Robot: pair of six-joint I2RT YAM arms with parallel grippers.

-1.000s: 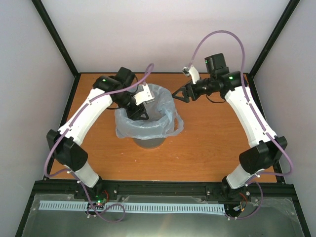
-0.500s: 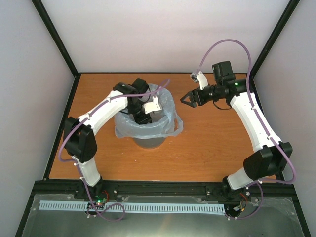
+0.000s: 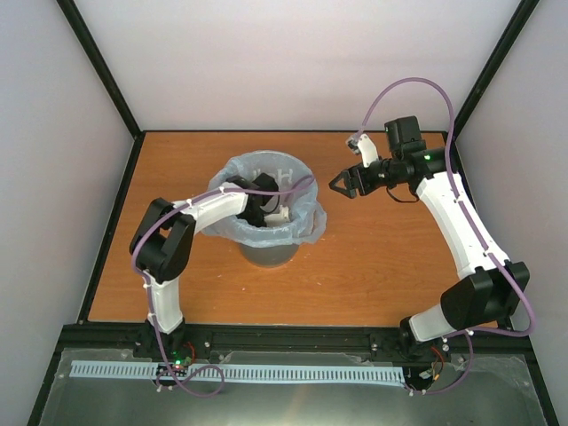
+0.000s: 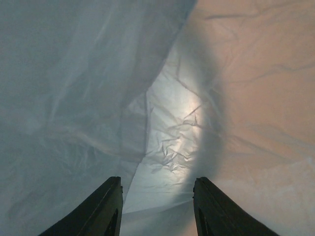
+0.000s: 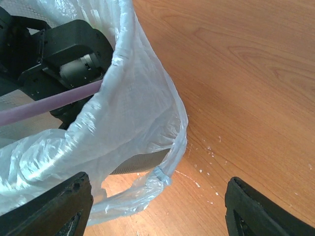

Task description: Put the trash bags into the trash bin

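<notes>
The round grey trash bin (image 3: pixel 271 256) stands mid-table, lined with a translucent pale-blue trash bag (image 3: pixel 306 227) whose edge drapes over the rim. My left gripper (image 3: pixel 277 211) reaches down inside the bin. In the left wrist view its two dark fingers stand apart with nothing between them, so the left gripper (image 4: pixel 157 209) is open, facing crumpled bag film (image 4: pixel 187 123). My right gripper (image 3: pixel 341 185) hovers open just right of the bin. The right wrist view shows the right gripper (image 5: pixel 157 209) open over the bag's hanging loop (image 5: pixel 162 172) and a strip of bin wall (image 5: pixel 140 162).
The orange wooden table (image 3: pixel 382 257) is enclosed by black frame posts and white walls. The left arm's purple cable (image 5: pixel 49 103) crosses the bin mouth. Small white flecks (image 5: pixel 206 157) lie on the wood beside the bin.
My left arm has dipped its gripper almost straight down, deep into the lined bin. The right gripper has drawn back a little to the right, still open.
</notes>
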